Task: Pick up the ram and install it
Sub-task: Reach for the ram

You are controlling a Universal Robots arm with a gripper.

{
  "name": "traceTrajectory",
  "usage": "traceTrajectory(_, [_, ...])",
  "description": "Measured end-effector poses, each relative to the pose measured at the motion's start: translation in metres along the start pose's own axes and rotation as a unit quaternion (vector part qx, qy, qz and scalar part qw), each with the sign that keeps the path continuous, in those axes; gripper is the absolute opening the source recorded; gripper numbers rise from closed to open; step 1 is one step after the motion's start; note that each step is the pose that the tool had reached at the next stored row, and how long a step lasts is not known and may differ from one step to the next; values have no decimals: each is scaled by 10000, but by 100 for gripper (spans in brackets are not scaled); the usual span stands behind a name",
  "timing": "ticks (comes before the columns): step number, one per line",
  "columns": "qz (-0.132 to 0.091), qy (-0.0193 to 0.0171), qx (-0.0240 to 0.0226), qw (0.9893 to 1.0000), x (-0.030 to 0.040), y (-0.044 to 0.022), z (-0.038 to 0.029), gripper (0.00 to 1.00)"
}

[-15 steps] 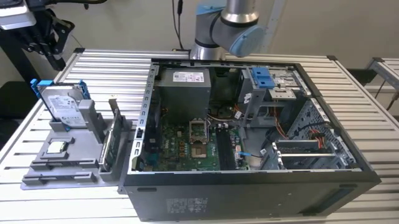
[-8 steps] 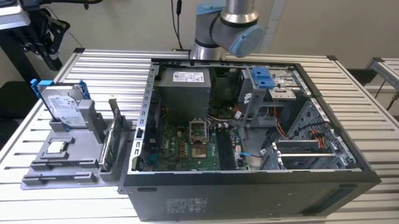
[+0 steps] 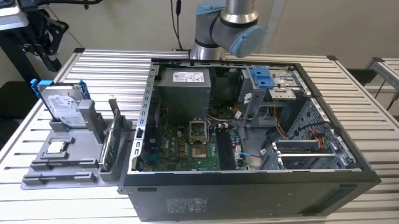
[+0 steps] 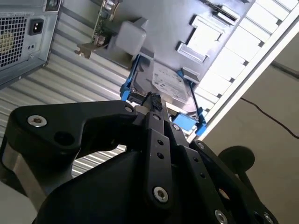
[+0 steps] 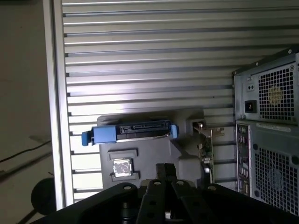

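Observation:
The ram (image 3: pixel 62 177) looks like the long, narrow dark stick lying in the front slot of the grey holder (image 3: pixel 37 165), at the exterior view's left. My gripper (image 3: pixel 42 39) hangs high above the holder, about over the hard drive. Its black fingers come together in both wrist views, with the gripper (image 5: pixel 166 171) (image 4: pixel 150 103) shut and nothing between the tips. The open computer case (image 3: pixel 249 205) lies on its side, and its green motherboard (image 3: pixel 187 149) is exposed.
The holder also carries a silver hard drive in a blue frame (image 3: pixel 62 109) (image 5: pixel 133 131) (image 4: pixel 166 84), a small square chip (image 3: pixel 56 147) (image 5: pixel 122 167) and a green card with a metal edge (image 3: pixel 107 144) (image 5: pixel 205 147). The slatted metal table (image 3: pixel 112 65) runs on well behind the holder.

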State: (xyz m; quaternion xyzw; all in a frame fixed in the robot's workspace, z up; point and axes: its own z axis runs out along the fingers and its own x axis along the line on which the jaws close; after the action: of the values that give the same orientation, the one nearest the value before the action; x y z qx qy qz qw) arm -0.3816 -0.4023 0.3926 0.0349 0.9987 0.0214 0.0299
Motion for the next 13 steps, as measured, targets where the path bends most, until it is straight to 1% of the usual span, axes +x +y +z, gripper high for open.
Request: traceTrajectory(13, [0, 0, 0, 10000, 0, -87, -4, 11])
